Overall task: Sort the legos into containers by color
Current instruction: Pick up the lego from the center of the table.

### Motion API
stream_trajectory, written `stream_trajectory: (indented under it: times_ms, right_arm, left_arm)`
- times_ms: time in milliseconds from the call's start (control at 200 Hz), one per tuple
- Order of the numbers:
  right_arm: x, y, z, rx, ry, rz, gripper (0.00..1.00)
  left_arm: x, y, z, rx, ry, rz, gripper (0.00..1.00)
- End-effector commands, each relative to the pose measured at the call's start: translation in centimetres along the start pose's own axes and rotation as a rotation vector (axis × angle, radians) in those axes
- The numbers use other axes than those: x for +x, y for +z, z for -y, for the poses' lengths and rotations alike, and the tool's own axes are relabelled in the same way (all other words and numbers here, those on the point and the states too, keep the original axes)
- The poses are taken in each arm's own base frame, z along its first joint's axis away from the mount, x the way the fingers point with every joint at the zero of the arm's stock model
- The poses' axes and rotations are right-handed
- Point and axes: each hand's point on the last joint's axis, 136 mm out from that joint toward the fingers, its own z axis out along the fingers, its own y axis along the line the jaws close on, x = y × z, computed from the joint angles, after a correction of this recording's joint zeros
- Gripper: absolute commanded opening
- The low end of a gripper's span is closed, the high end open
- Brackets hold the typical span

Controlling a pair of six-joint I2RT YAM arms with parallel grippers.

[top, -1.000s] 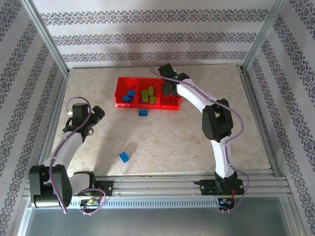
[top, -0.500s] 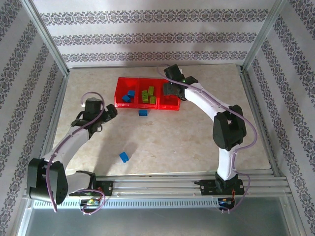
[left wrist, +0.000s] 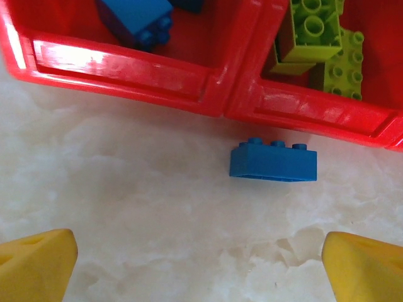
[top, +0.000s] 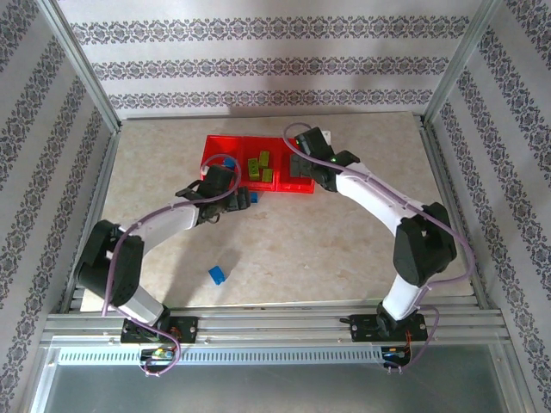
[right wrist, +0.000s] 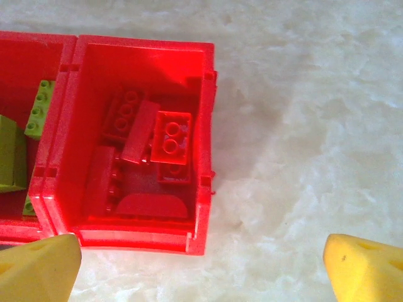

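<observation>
Legos, mostly sorted: red bricks (right wrist: 171, 138) lie in the right compartment of the tray (left wrist: 126, 66), lime green bricks (left wrist: 315, 31) in the middle one, blue bricks (left wrist: 135, 16) in the left. Two pieces lie loose on the table (top: 301, 249). One blue brick (left wrist: 272, 162) sits just beside the tray's near wall, below the divider between the blue and green compartments; a second blue brick (top: 217, 274) lies well apart, toward the arm bases. The left gripper (left wrist: 201, 270) hangs over the nearer piece, fingers spread wide and empty, the brick ahead of them on the tray side. The right gripper (right wrist: 201, 264) hovers over the red compartment, likewise spread and holding nothing. Likely hazards: with so little room between brick and wall, a fingertip moving forward may strike the tray and shove it, or nudge the brick askew. Released near the divider, the brick could fall among the green ones.
</observation>
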Motion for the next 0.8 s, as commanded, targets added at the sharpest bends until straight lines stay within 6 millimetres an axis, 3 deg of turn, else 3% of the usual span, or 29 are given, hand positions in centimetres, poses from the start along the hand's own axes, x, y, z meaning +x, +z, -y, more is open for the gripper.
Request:
stream_trajectory:
  times_ms: [0, 180, 375, 795]
  right_arm:
    - [-0.9, -1.7, 1.4, 0.032, 0.072, 0.085, 0.98]
    - [-0.6, -2.9, 2.8, 0.051, 0.104, 0.127, 0.98]
    - [-0.4, -3.4, 3.5, 0.06, 0.117, 0.144, 0.98]
    - [-0.3, -3.4, 3.4, 0.057, 0.117, 0.144, 0.98]
  left_arm:
    - [-0.6, 1.0, 2.2, 0.02, 0.066, 0.005, 1.0]
    - [-0.6, 2.9, 4.0, 0.006, 0.14, -0.023, 0.98]
    - [-0.6, 4.9, 4.7, -0.011, 0.16, -0.048, 0.95]
    - [-0.3, 8.0, 4.1, -0.088, 0.186, -0.087, 0.85]
